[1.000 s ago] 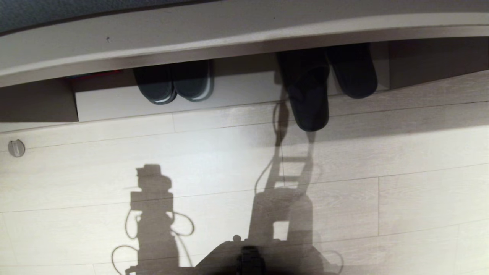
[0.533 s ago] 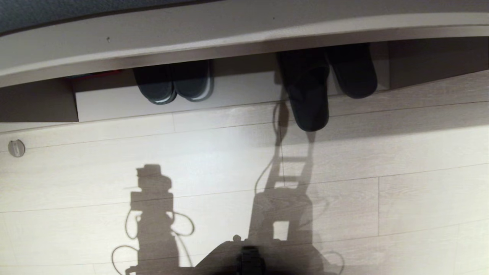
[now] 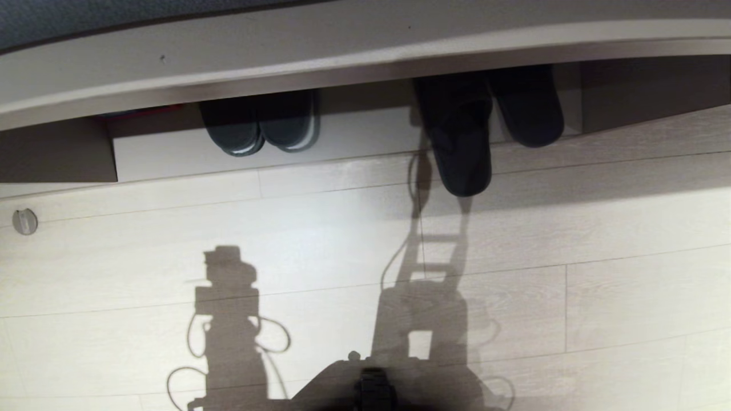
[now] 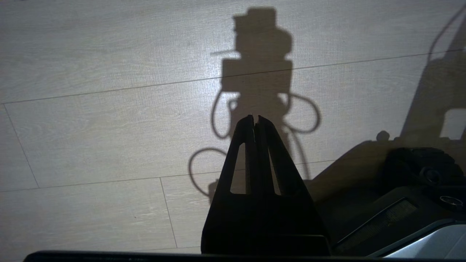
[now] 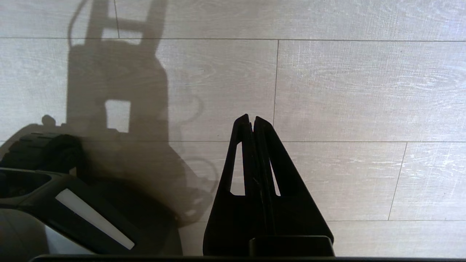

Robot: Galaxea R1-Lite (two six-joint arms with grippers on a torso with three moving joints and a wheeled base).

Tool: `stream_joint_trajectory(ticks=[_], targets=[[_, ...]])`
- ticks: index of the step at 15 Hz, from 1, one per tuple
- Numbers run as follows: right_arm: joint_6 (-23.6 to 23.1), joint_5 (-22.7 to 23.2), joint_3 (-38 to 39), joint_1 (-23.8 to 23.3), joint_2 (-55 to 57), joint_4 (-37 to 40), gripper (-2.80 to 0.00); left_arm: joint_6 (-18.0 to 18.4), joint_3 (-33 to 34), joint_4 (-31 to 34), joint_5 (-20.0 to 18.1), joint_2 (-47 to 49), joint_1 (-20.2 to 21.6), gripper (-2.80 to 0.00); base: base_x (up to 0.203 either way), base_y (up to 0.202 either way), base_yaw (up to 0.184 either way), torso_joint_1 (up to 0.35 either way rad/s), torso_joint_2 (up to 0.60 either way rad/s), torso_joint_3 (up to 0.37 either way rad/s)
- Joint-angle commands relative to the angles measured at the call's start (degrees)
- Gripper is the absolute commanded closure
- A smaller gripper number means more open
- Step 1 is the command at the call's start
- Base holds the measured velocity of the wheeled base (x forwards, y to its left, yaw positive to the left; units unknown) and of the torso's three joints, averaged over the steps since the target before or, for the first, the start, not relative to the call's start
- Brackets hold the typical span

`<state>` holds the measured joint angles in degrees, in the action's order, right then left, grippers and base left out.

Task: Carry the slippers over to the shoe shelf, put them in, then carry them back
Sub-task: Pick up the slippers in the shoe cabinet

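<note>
The slippers sit at the right of the shoe shelf [image 3: 342,57] opening, in the head view. One slipper [image 3: 461,154] juts out over the floor, while the other slipper [image 3: 531,114] lies further in beside it. Neither gripper shows in the head view. In the left wrist view my left gripper [image 4: 255,117] hangs over bare floor, shut and empty. My right gripper [image 5: 252,117] is likewise shut on nothing, above the floor planks beside my base [image 5: 54,203].
A darker pair with white sole edges [image 3: 257,128] rests in the shelf's left part. A small round metal stud [image 3: 24,221] sticks up from the floor at far left. Pale plank floor [image 3: 571,274] lies between my base [image 3: 371,388] and the shelf.
The right arm's shadow on the floor has shifted slightly. The slippers, the shelf and the view itself are unchanged.
</note>
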<state>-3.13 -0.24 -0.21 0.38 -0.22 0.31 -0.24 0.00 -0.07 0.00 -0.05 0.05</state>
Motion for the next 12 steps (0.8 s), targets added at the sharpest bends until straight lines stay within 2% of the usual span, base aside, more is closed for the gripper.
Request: stream_joint_trajectory(ticks=[1,8,12], targets=[[0.06,-0.02,0.21,0.06,0.31,0.04,0.0,-0.02,0.0,-0.01,0.0,0.05,0.03,0.0,0.0,0.0,0.0,0.0,0.0,0.0],[-0.38,0.16,0.18,0.0,0.31,0.04,0.0,-0.2,0.0,-0.01,0.0,0.05,-0.05,0.0,0.0,0.0,0.0,0.0,0.0,0.0],[-0.38,0.07,0.2,-0.03,0.31,0.04,0.0,-0.2,0.0,-0.01,0.0,0.05,0.04,0.0,-0.187,0.0,0.002,0.002,0.0,0.003]])
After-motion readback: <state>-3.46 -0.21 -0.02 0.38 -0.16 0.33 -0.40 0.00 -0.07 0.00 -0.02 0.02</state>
